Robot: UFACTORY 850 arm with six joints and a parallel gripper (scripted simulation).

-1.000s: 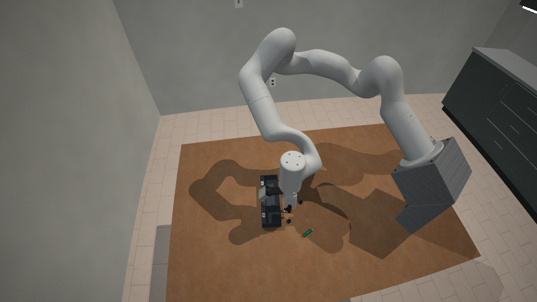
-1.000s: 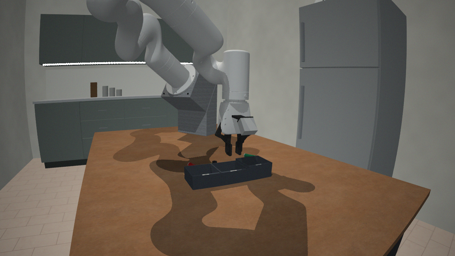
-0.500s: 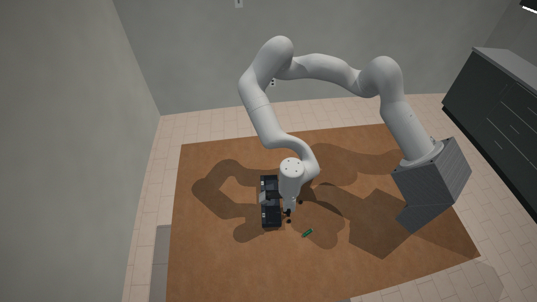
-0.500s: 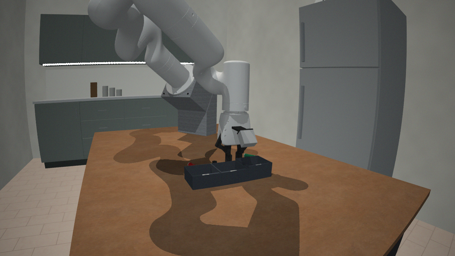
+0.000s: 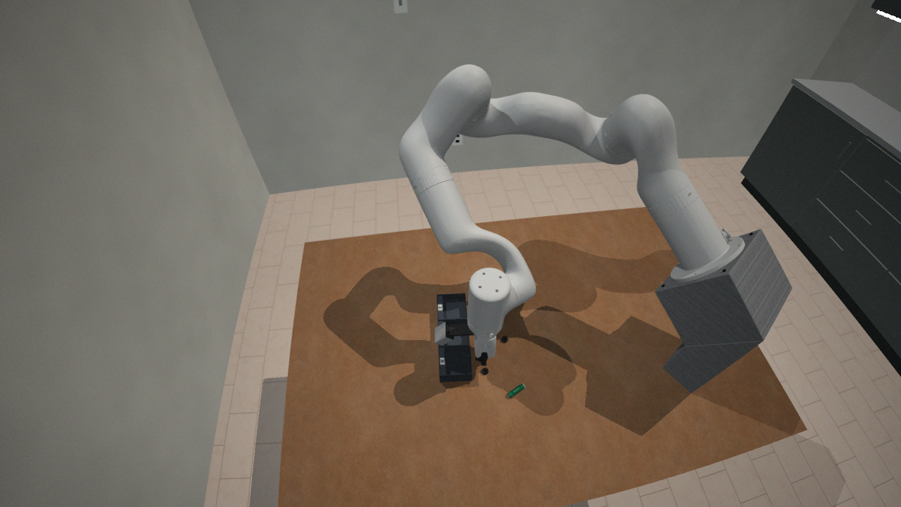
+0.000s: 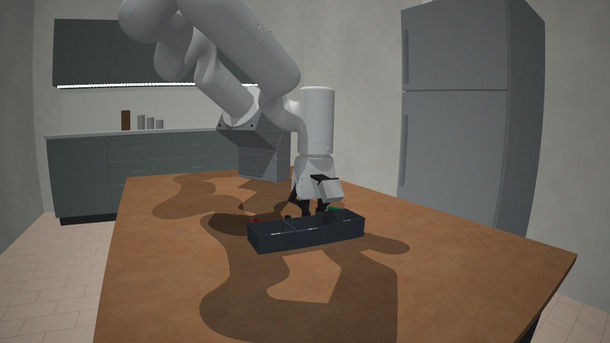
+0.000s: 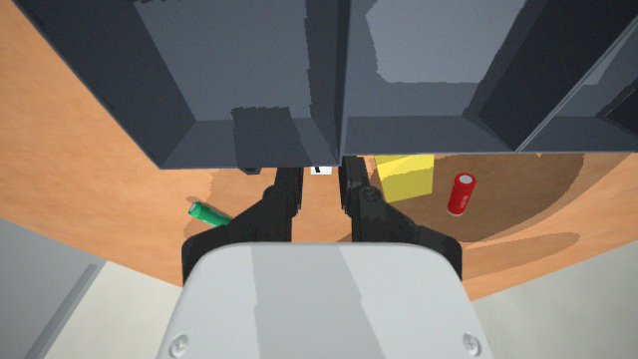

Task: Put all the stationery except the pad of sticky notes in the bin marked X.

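Note:
My gripper (image 7: 321, 154) is low over the table, right beside the long wall of the row of three dark bins (image 7: 339, 75). Its fingers stand partly open with a small white item with a black mark (image 7: 320, 170) on the table between the fingertips; I see a gap on both sides. A yellow pad of sticky notes (image 7: 404, 177) lies just right of the fingers. A small black item (image 7: 251, 170) peeks out at the bin wall on the left. The gripper (image 5: 482, 360) and bins (image 5: 455, 337) also show in the top view. No X mark is readable.
A green cylinder (image 7: 209, 214) lies left of the gripper and also shows in the top view (image 5: 516, 391). A red cylinder (image 7: 461, 193) lies right of the pad. The table edge runs close behind the gripper in the wrist view.

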